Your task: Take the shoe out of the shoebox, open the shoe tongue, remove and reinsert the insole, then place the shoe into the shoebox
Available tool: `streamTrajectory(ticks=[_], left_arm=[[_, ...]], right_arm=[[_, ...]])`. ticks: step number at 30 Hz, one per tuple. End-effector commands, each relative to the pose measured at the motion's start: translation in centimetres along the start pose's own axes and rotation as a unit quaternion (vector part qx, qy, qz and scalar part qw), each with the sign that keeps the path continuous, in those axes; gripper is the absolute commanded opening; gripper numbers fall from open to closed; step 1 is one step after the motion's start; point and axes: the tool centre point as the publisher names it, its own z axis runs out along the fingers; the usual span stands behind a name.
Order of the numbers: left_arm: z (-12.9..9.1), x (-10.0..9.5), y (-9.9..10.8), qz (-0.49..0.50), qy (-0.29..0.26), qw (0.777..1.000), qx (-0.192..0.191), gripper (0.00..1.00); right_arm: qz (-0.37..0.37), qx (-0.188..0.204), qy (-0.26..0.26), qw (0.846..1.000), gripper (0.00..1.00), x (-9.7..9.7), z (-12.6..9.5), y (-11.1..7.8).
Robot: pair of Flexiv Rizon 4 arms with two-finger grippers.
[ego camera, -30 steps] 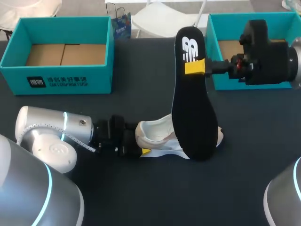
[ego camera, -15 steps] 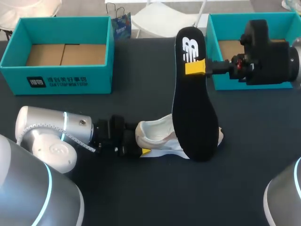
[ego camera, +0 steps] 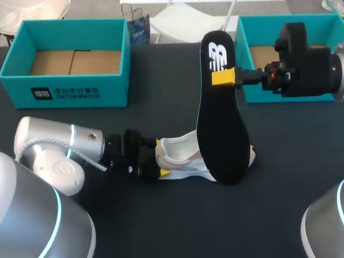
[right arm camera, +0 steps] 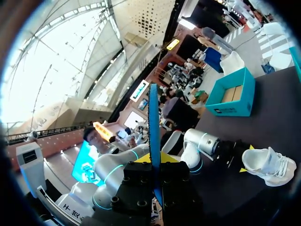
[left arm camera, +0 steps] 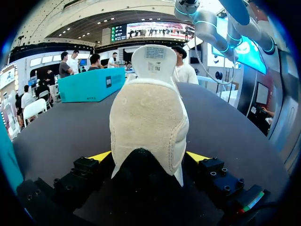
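Observation:
A white shoe (ego camera: 180,155) stands on its sole on the black table, its heel toward my left arm. My left gripper (ego camera: 160,158) is at that heel. In the left wrist view the heel (left arm camera: 148,127) stands between the spread yellow fingertips (left arm camera: 100,156), and the gripper (left arm camera: 149,159) is open around it. My right gripper (ego camera: 224,77) is shut on the edge of the black insole (ego camera: 220,115), which hangs upright with its lower end hiding the shoe's front. The right wrist view shows the insole (right arm camera: 154,136) edge-on between the fingers, with the shoe (right arm camera: 268,162) lower down on the table.
An open teal shoebox (ego camera: 70,88) stands at the back left, showing a bare cardboard floor. A second teal box (ego camera: 248,59) stands at the back right, partly hidden behind my right wrist. The dark table stretches toward me in front of the shoe.
My left gripper's fingers have spread wider at the heel, and the left arm has shifted slightly to the left. The right arm and the insole have not moved.

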Motion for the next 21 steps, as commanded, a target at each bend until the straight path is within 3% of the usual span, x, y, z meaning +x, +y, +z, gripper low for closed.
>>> streamTrajectory(ticks=[1,11,21], left_arm=[[-1.8,0.3,-1.2,0.006,0.003,0.999,-0.038,1.00],[-4.1,-0.2,-2.4,0.016,-0.015,0.991,-0.129,1.00],[-4.5,-0.3,-2.7,0.020,-0.018,0.991,-0.131,1.00]], right_arm=[[0.001,0.002,0.000,1.000,0.00,-0.2,0.4,0.3],[0.001,0.002,0.000,1.000,0.00,-0.2,0.4,0.3],[0.001,0.002,0.000,1.000,0.00,-0.2,0.4,0.3]])
